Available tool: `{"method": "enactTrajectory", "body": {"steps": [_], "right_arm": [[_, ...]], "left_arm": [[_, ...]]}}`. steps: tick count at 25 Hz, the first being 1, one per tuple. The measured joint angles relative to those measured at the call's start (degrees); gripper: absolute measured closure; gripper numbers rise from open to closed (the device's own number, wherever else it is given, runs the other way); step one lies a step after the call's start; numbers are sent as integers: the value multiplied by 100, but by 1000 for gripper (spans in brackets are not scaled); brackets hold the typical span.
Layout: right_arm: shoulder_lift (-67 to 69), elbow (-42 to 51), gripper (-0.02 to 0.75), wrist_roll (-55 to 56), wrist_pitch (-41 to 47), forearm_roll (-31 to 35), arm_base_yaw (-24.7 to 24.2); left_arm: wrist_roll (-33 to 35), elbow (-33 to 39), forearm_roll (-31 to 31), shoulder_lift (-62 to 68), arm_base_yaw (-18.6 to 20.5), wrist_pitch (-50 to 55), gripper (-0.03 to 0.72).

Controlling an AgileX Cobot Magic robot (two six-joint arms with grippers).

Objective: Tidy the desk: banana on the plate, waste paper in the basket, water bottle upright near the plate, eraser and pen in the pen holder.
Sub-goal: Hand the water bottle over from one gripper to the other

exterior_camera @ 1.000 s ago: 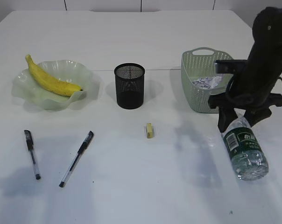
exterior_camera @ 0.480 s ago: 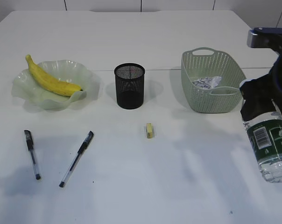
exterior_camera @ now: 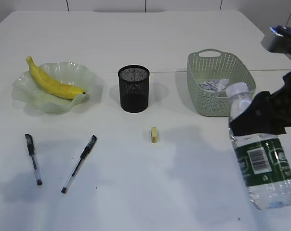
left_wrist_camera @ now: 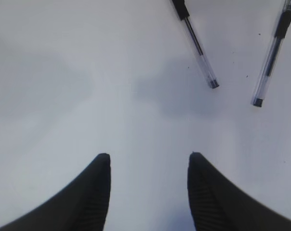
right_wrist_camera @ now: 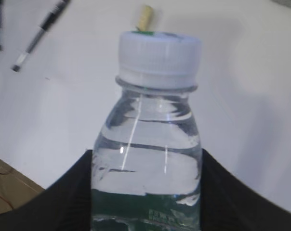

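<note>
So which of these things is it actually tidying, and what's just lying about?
Part of the job: banana on the plate, two pens, eraser, pen holder, basket with waste paper, water bottle held in the right tool.

Just lying about: nothing; only the table.

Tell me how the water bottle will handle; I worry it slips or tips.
The water bottle looks full, so probably heavy. Its smooth clear plastic may slip in the right end effector. Tall and narrow, it could tip when set down.

Slanted exterior view, two close wrist views
</note>
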Motion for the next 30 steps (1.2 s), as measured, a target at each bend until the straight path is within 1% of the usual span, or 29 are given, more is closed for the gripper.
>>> {"method": "enactTrajectory", "body": {"steps": [1,4,7,10,13,16,20,23,26,30], "right_arm": [[0,0,317,-383,-54,372,0],[37,0,317,-1588,-126,1868,0],[160,0,317,-2883,-140,3206,0],[225,0,318,-4182,-72,4314,0],[238,0,318,-5166,134,5053,0],[238,0,318,-5832,341,5442,0],[238,0,318,-6761,630,5654,0],[238,0,318,-7448,855,5928,24],[238,0,318,-8009,868,6313,237],[238,0,318,-8513,807,6660,696]], "left_arm": [[0,0,0,0,0,0,325],[0,0,0,0,0,0,325],[0,0,0,0,0,0,325],[0,0,0,0,0,0,325],[0,0,0,0,0,0,325],[0,0,0,0,0,0,325],[0,0,0,0,0,0,325],[0,0,0,0,0,0,327],[0,0,0,0,0,-33,328],[0,0,0,0,0,-114,330]]}}
